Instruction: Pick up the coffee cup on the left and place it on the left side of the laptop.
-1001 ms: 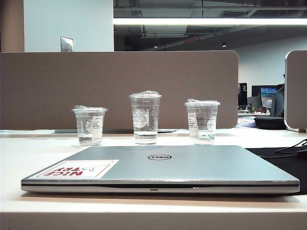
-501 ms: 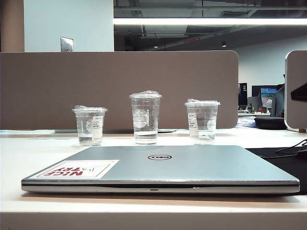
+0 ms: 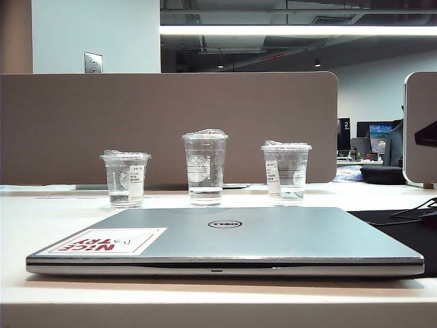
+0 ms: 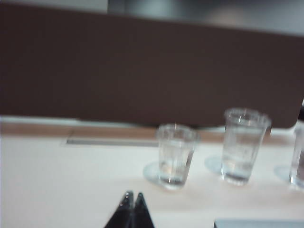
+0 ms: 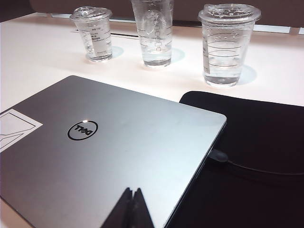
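The coffee cup (image 3: 125, 179) is short, clear and lidded, with a white label. It stands upright on the table behind the laptop's far left corner, leftmost of three cups. The silver Dell laptop (image 3: 225, 239) lies closed at the front, its "NICE TRY" sticker at the near left corner. In the left wrist view my left gripper (image 4: 133, 194) is shut and empty, high over the bare table, a little short of the coffee cup (image 4: 175, 154). My right gripper (image 5: 133, 191) is shut and empty facing the laptop (image 5: 109, 147), with the coffee cup (image 5: 95, 33) far beyond it.
A taller clear cup (image 3: 205, 167) stands in the middle and another short cup (image 3: 285, 171) to the right. A black mat (image 3: 410, 229) with a cable lies right of the laptop. A brown partition (image 3: 171, 116) runs behind the table. A dark shape (image 3: 427, 133) shows at the right edge.
A dark shape has come into the exterior view at the right edge. The cups and the laptop stand where they were.
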### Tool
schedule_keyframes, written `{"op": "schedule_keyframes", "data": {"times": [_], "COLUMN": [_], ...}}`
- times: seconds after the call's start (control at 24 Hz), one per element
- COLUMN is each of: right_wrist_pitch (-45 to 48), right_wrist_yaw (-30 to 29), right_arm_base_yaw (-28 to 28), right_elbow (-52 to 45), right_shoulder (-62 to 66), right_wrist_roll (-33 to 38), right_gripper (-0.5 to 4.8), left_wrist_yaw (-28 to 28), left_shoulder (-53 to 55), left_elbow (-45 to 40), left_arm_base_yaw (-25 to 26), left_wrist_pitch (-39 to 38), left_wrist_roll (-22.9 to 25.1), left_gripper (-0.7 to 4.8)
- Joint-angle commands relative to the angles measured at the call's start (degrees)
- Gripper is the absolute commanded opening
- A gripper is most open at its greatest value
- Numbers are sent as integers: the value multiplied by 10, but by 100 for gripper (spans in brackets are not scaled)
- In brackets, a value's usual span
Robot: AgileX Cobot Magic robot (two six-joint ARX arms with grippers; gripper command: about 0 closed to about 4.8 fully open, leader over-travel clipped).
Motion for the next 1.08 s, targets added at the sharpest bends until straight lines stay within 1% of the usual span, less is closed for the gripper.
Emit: {"op": "schedule_keyframes", "data": {"times": [0.04, 0.13, 0.21, 0.25, 0.29, 0.33, 0.38, 0.42, 0.5, 0.54, 0.58, 0.63, 0.75, 0.79, 0.88, 0.96, 1.04, 1.08], "right_wrist_pitch": [10, 10, 10, 10, 10, 10, 10, 10, 10, 10, 10, 10, 10, 10, 10, 10, 10, 10], "right_wrist_yaw": [0, 0, 0, 0, 0, 0, 0, 0, 0, 0, 0, 0, 0, 0, 0, 0, 0, 0], "right_arm_base_yaw": [0, 0, 0, 0, 0, 0, 0, 0, 0, 0, 0, 0, 0, 0, 0, 0, 0, 0], "right_elbow": [-2, -2, -2, -2, -2, -2, -2, -2, -2, -2, -2, -2, -2, -2, -2, -2, -2, -2], "right_shoulder": [-1, -1, -1, -1, -1, -1, -1, -1, -1, -1, -1, -1, 0, 0, 1, 5, 11, 12], "right_wrist_roll": [0, 0, 0, 0, 0, 0, 0, 0, 0, 0, 0, 0, 0, 0, 0, 0, 0, 0], "right_gripper": [-5, -5, -5, -5, -5, -5, -5, -5, -5, -5, -5, -5, -5, -5, -5, -5, -5, -5], "left_wrist_yaw": [-23, -23, -10, 12, 21, 33, 41, 45, 47, 47, 47, 67, 116, 144, 181, 199, 200, 212], "left_shoulder": [26, 56, 106, 172, 205, 251, 291, 332, 430, 533, 623, 723, 873, 948, 1056, 1140, 1197, 1213], "left_elbow": [33, 51, 70, 89, 97, 109, 118, 127, 146, 166, 184, 208, 265, 305, 375, 437, 482, 497], "left_arm_base_yaw": [-1, -1, -1, -1, -1, -1, -1, -1, -1, -1, -1, -1, -1, -2, -6, -6, -6, -6], "left_wrist_pitch": [24, 37, 75, 126, 149, 175, 194, 214, 260, 318, 376, 440, 516, 536, 541, 540, 540, 539], "left_wrist_roll": [-16, -12, -6, 9, 17, 28, 40, 52, 64, 63, 63, 64, 63, 63, 61, 61, 57, 57], "left_gripper": [-6, -6, -6, -5, -4, 5, 29, 66, 193, 335, 408, 413, 419, 470, 479, 479, 479, 479]}}
